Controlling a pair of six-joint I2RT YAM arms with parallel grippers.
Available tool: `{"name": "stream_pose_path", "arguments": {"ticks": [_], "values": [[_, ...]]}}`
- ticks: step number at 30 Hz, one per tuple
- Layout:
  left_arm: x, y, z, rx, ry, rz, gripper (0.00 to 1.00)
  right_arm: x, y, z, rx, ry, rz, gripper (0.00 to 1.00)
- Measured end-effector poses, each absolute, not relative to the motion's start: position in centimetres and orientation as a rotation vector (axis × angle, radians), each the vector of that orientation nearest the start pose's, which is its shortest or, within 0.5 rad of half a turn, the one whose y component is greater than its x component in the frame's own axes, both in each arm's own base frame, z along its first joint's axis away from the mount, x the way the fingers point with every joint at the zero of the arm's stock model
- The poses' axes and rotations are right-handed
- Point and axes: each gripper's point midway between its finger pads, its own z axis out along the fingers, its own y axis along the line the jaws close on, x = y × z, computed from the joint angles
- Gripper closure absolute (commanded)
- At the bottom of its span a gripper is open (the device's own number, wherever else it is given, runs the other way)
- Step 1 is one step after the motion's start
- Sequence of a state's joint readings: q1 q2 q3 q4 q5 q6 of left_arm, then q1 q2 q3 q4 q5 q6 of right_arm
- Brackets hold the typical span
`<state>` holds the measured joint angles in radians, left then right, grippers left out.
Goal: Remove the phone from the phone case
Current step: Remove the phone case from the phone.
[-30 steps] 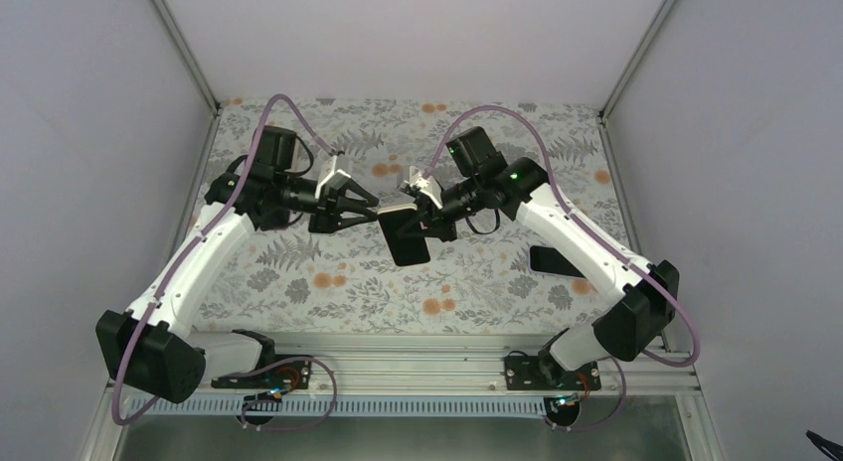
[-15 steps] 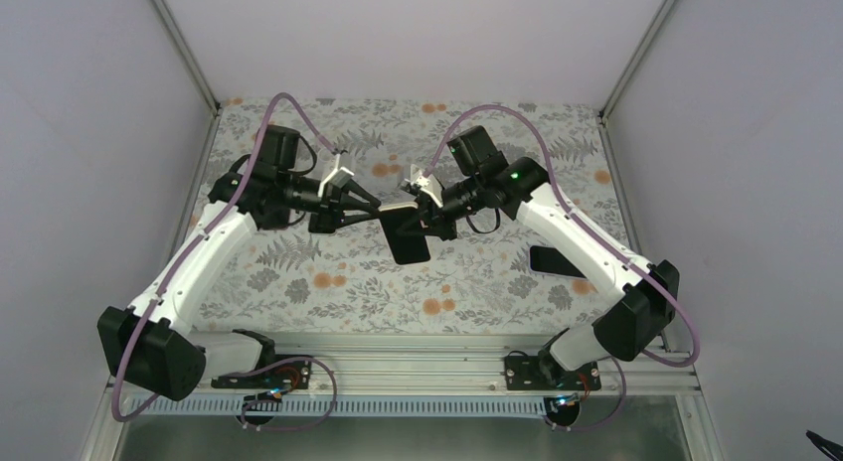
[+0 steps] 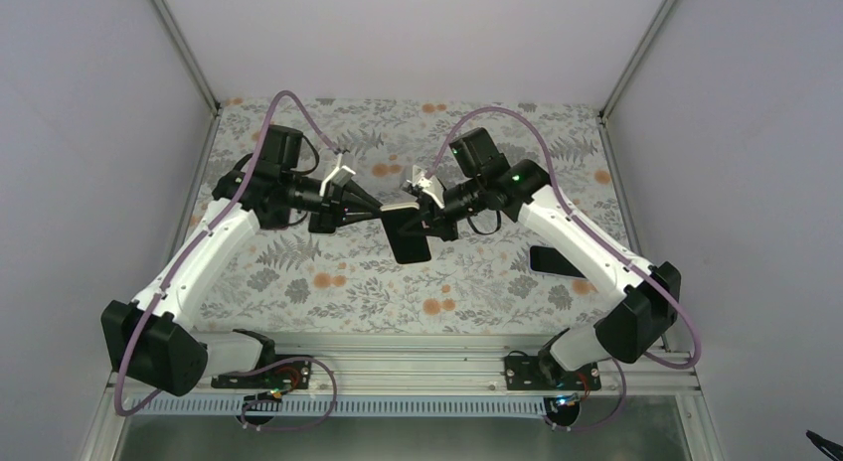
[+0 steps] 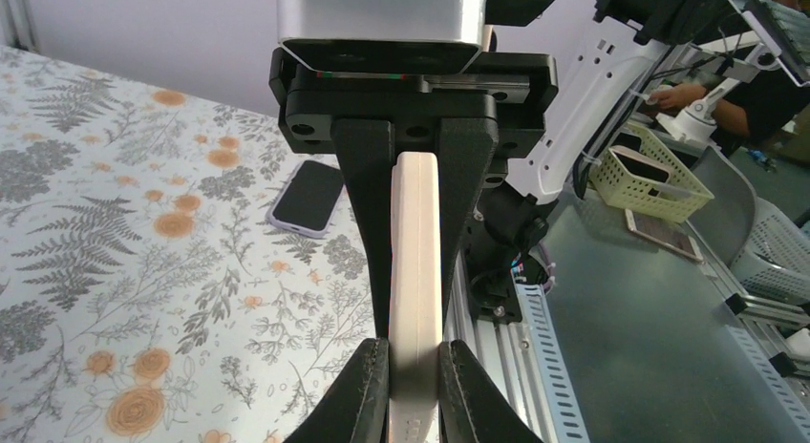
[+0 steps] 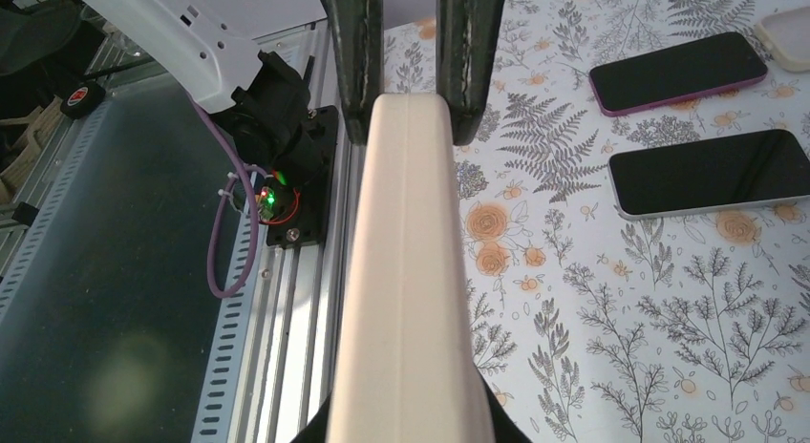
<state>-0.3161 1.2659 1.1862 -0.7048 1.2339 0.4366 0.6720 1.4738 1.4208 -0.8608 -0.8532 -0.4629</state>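
Soft, even light falls from above, leaving the top view bright and sharp, with only faint, blurred shadows on the floral worktop (image 3: 477, 282) and a slight lavender cast on the pale walls (image 3: 89, 133). In both wrist views the cream phone case (image 5: 406, 271) sits so close to the lens that its near end goes soft, while the background stays fairly crisp. The dark phone screens (image 5: 712, 171) lying on the worktop's left and right sides carry a dull sheen.

Pale grey-lilac walls (image 3: 89, 133), floral tablecloth (image 3: 328, 282), aluminium corner posts (image 3: 181, 44), slotted metal rail (image 3: 398, 347) along near edge
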Motion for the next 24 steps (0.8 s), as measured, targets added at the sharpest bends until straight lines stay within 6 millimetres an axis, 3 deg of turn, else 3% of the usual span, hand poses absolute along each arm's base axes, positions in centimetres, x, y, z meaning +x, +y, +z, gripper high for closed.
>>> {"name": "stream_pose_path", "arguments": {"ticks": [24], "values": [[21.58,-24.44,31.54,1.263,1.575,-1.394,0.95,19.35,31.91,27.76,-1.57,1.745,1.13,0.96]]}}
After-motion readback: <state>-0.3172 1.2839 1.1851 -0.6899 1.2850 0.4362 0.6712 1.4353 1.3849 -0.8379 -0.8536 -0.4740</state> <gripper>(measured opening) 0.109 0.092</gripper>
